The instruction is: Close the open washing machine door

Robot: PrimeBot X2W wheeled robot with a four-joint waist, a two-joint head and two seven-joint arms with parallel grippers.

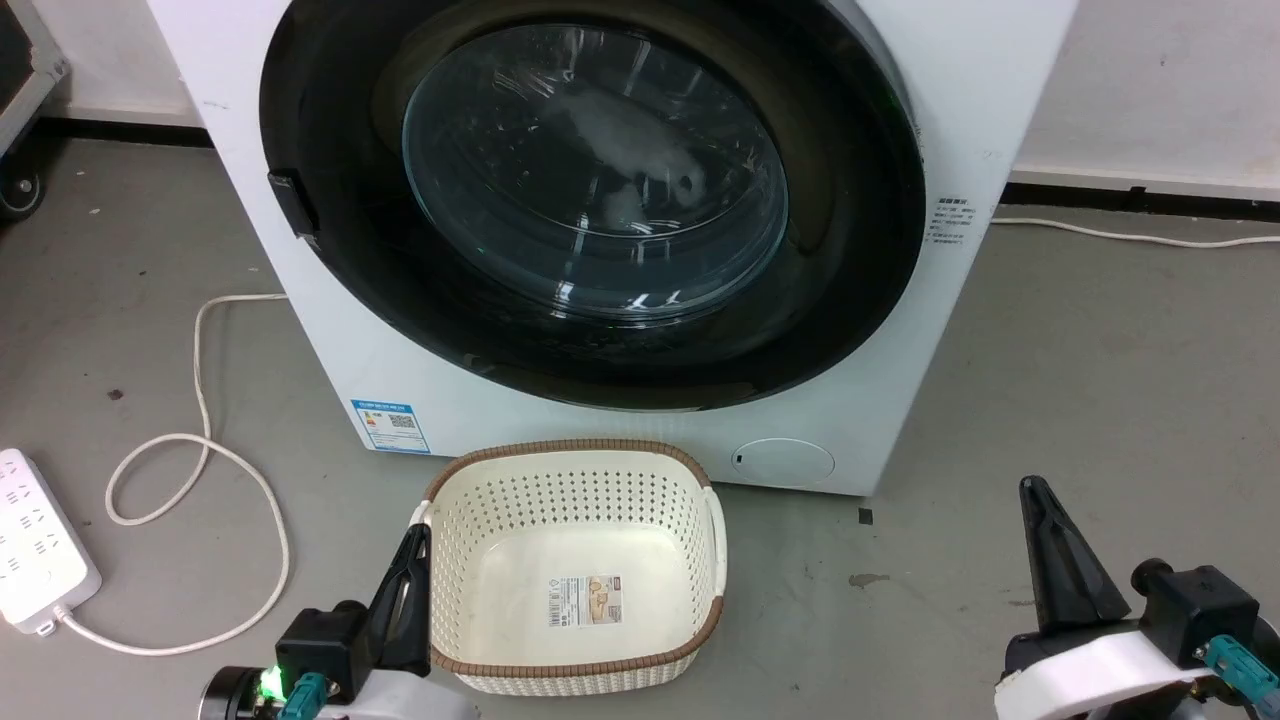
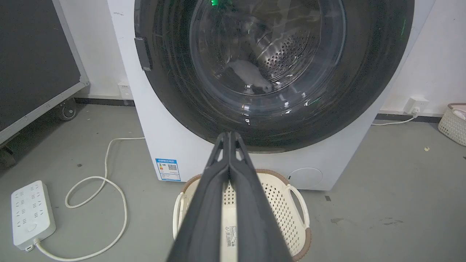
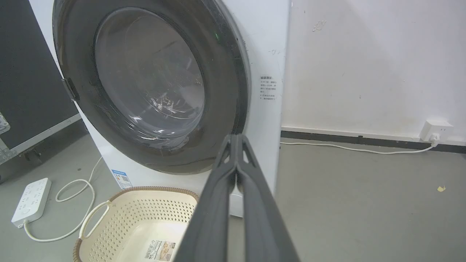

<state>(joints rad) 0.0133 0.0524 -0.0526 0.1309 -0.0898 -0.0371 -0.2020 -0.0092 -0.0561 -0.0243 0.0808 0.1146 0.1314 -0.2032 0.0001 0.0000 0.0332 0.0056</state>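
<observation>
The washing machine door [image 1: 595, 180], with its wide glossy black rim and bulging glass centre, lies flat against the white machine front, and no gap shows at its edge. It also appears in the left wrist view [image 2: 269, 54] and the right wrist view [image 3: 149, 80]. A dark latch block [image 1: 292, 205] sits on the rim's left side. Pale laundry shows through the glass. My left gripper [image 1: 418, 535] is low at the left, shut and empty, well short of the door. My right gripper [image 1: 1035, 490] is low at the right, also shut on nothing.
A cream perforated basket [image 1: 575, 455] with a brown rim stands on the floor just before the machine, beside my left gripper. A white power strip [image 1: 35, 555] and its looping cable [image 1: 200, 400] lie at the left. Another cable [image 3: 346, 147] runs along the right wall.
</observation>
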